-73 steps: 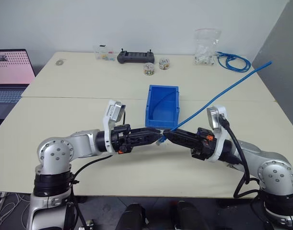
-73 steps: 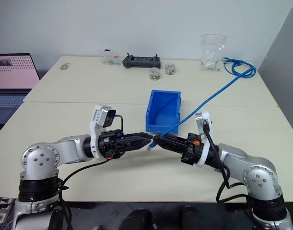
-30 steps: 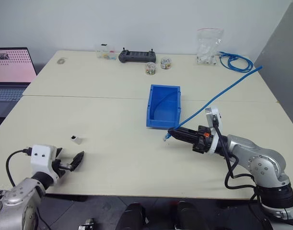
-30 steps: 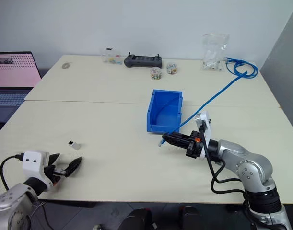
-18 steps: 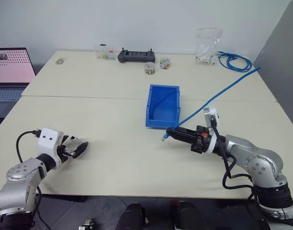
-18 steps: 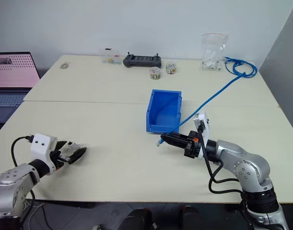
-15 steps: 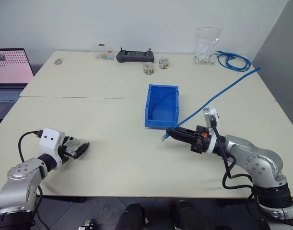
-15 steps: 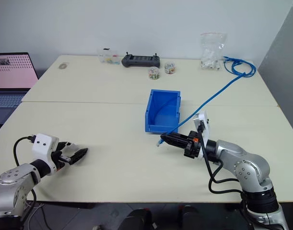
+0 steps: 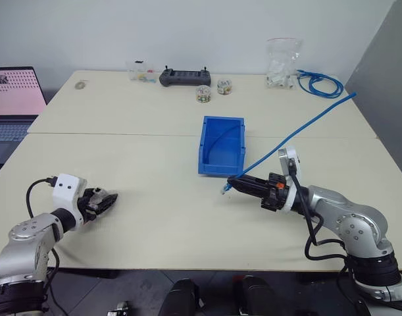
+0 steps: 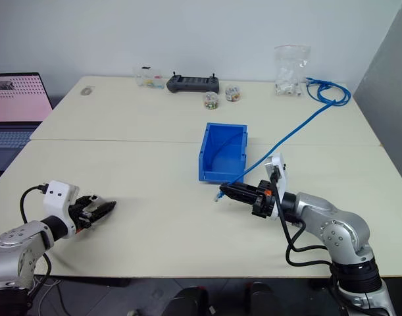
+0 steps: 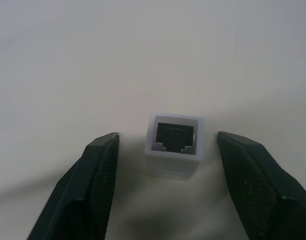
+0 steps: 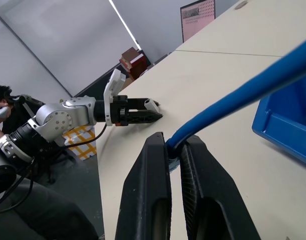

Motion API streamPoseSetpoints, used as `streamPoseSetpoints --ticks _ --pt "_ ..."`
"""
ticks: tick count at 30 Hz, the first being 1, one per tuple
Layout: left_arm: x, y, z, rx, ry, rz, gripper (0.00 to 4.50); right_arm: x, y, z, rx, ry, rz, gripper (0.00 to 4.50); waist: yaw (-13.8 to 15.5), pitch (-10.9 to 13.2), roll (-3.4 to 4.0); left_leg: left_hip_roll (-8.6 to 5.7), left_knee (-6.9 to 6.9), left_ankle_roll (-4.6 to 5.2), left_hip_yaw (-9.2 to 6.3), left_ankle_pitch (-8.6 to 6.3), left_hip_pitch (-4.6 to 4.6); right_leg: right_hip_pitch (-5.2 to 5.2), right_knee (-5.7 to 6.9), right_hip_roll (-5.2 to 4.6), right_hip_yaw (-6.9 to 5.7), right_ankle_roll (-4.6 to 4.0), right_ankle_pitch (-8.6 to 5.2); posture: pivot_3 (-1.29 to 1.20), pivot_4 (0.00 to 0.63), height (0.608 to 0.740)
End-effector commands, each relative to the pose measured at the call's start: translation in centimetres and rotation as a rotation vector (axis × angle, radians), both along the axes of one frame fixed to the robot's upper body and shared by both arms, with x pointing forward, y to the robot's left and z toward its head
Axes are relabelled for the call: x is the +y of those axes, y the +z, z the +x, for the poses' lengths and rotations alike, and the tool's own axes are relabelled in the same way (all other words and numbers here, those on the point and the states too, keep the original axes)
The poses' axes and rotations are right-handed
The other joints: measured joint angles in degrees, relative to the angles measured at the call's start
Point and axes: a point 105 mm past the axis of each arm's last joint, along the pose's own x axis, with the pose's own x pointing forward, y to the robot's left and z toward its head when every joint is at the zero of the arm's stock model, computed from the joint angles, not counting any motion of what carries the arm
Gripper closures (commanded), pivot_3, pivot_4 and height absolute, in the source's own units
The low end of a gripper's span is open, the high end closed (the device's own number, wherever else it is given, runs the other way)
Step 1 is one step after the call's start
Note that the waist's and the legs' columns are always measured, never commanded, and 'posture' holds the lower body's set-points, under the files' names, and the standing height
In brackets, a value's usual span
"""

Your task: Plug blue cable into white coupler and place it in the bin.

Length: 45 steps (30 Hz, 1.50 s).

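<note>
from the head camera i see a pale cream table (image 9: 154, 164) with a seam across it, set against a plain white wall, a grey panel at the right edge. a laptop (image 9: 13, 99) glows pink off the table's left side. along the far edge sit a black controller (image 9: 177, 77), two small round jars (image 9: 212, 91), a clear plastic bag (image 9: 281, 62) and a coil of blue cable (image 9: 321, 83). the bin (image 9: 220, 146) stands open mid-table. my right gripper (image 9: 235, 184) is clenched on the blue cable (image 9: 299, 131) near its plug, just in front of the bin, the cable rising away to the right. my left gripper (image 9: 103, 199) is low at the near left, over the table.

along the left wrist i see the white coupler (image 11: 174, 145) on the table, socket facing me, between the two fingers (image 11: 97, 185), which stand apart from it on both sides, not touching.

along the right wrist the fingers (image 12: 153, 195) pinch the cable; beyond them is the left arm, and a person (image 12: 2, 100) at the room's edge.
</note>
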Motion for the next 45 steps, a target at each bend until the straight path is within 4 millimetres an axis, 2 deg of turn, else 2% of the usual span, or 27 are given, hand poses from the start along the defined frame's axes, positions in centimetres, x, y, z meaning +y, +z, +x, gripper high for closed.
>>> streamPoseSetpoints --ticks 1,7,10,12,18,22,31,40,45 --pt "1.3 0.0 -0.1 0.019 0.016 0.048 2.16 0.1 1.1 -0.3 -0.053 0.015 0.004 4.5 0.0 0.0 0.0 0.0 0.0 0.0 0.0 0.0 0.0 -0.01 0.0 0.0 0.0 -0.01 0.01 0.0 0.15 0.74" --pt "0.4 -1.1 -0.4 0.057 -0.042 0.039 3.63 0.0 1.0 -0.3 -0.058 0.003 -0.006 4.5 -0.09 0.0 0.0 0.01 0.0 0.0 0.02 0.0 0.03 -0.01 0.04 0.0 0.01 -0.02 0.01 0.0 0.15 0.74" --pt "-1.5 -1.1 -0.7 0.064 -0.144 0.034 3.71 -0.1 0.8 -0.5 -0.065 0.0 -0.024 4.5 -0.08 0.0 0.01 0.01 0.0 0.0 0.03 0.0 0.02 -0.02 0.03 0.0 0.03 -0.02 0.01 0.0 0.15 0.74" --pt "-3.7 -0.6 -0.8 0.052 -0.243 0.018 3.71 -0.2 0.7 -0.6 -0.075 -0.004 -0.038 4.5 -0.03 -0.01 0.02 0.0 0.0 0.0 0.08 0.0 0.02 -0.01 0.01 -0.02 0.07 -0.02 0.01 0.0 0.15 0.74" --pt "-12.3 0.1 -2.5 0.074 -0.654 0.001 3.71 -0.4 0.7 -0.8 -0.126 -0.014 -0.063 4.5 0.6 -0.01 0.02 -0.08 0.04 0.0 0.04 0.0 -0.08 0.0 -0.05 -0.1 0.05 -0.02 0.02 0.0 0.15 0.74" --pt "-16.1 -0.3 -3.6 0.122 -0.861 -0.011 3.71 -0.4 0.3 -1.1 -0.175 -0.003 -0.119 4.5 0.26 -0.01 0.02 -0.08 0.03 0.0 0.04 0.0 -0.1 -0.02 -0.03 -0.07 0.05 -0.02 0.02 0.0 0.15 0.74" --pt "-19.4 -2.2 -3.1 0.165 -1.043 0.036 3.71 1.0 -1.2 -0.5 -0.318 0.015 -0.269 4.5 0.02 -0.02 0.03 -0.02 0.07 0.01 0.09 0.01 -0.1 -0.1 0.1 0.05 0.05 0.22 -0.12 0.0 0.15 0.74" --pt "-20.6 -2.9 -2.8 0.195 -1.171 0.129 3.71 5.9 -2.3 -0.6 -0.442 0.184 -0.326 4.5 0.24 -0.04 0.04 -0.15 0.11 0.01 -0.01 0.02 -0.04 0.05 0.06 0.0 0.04 0.2 -0.07 0.0 0.15 0.74" --pt "-20.7 -3.3 -2.9 0.217 -1.202 0.17 3.71 7.5 -2.4 -0.5 -0.467 0.247 -0.344 4.5 0.26 -0.04 0.04 -0.19 0.12 0.01 -0.08 0.02 0.1 0.21 0.05 -0.01 0.02 0.21 -0.06 0.0 0.15 0.74"
